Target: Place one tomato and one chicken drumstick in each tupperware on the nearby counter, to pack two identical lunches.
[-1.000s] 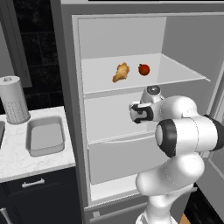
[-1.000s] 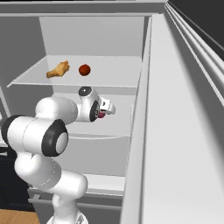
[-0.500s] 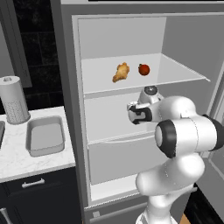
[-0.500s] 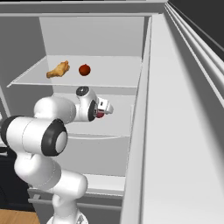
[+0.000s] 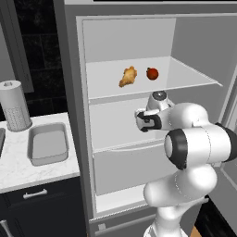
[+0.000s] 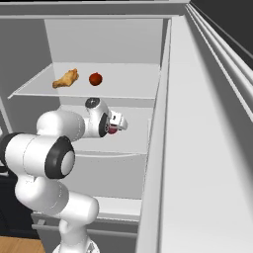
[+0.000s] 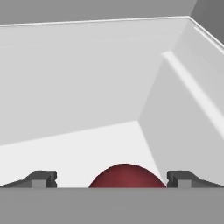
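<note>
Gripper [image 7: 112, 180]: fingers spread wide apart, nothing clamped; reaches into the fridge [image 5: 199, 51] at the level of the second shelf [image 5: 115, 136], below the upper one.
Fingertips [image 7: 42, 178]: two dark tips low in the hand view, one on each side of a red round top.
Tomato, near [image 7: 127, 176]: sits between the open fingers — contact cannot be told; seen from the right base camera as a small red patch under the wrist [image 6: 112, 130].
Tomato, upper [image 5: 152, 73]: on the upper shelf [image 5: 185, 76], upright, just right of the drumstick, apart from it.
Drumstick [image 5: 127, 77]: golden brown, lying on the same upper shelf, left of that tomato.
Tray [image 5: 47, 143]: grey, shallow, rounded corners; on the counter [image 5: 18, 162] left of the fridge — well apart from the gripper.
Paper-towel roll [image 5: 15, 106]: upright on the counter, behind the tray to its left.
Cabinet [image 5: 41, 208]: dark navy, silver handle, under the counter.
</note>
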### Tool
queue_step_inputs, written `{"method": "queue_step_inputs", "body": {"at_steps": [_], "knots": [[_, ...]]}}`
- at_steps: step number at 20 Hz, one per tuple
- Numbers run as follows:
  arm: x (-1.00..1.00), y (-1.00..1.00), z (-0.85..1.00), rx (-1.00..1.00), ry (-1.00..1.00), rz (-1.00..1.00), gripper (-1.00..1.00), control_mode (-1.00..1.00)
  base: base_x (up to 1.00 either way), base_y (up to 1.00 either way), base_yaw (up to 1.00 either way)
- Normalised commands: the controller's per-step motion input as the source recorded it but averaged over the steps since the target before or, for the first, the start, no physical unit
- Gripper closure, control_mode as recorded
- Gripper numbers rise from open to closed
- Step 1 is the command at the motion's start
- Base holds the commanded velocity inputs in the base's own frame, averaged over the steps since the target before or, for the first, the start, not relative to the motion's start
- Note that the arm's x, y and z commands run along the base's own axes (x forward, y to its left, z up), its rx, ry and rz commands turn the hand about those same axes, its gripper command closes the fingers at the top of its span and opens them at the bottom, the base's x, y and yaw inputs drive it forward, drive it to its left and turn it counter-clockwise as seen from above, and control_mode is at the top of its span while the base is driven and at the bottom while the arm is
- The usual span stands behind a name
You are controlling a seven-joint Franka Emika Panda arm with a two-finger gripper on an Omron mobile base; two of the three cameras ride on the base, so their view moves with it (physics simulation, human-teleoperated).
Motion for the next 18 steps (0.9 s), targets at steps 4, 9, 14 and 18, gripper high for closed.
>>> {"method": "queue_step_inputs", "body": {"at_steps": [4,9,14,18], "knots": [[-0.20,-0.03,-0.26,0.00,0.00,-0.05,-1.00,-1.00,0.00,0.00,0.00],[-0.01,-0.03,-0.16,0.00,0.00,-0.05,-1.00,-1.00,0.00,0.00,0.00],[0.00,-0.06,-0.26,0.00,0.00,-0.07,1.00,-1.00,0.00,0.00,0.00],[-0.24,-0.08,-0.41,0.00,0.07,-0.11,1.00,-1.00,0.00,0.00,0.00]]}}
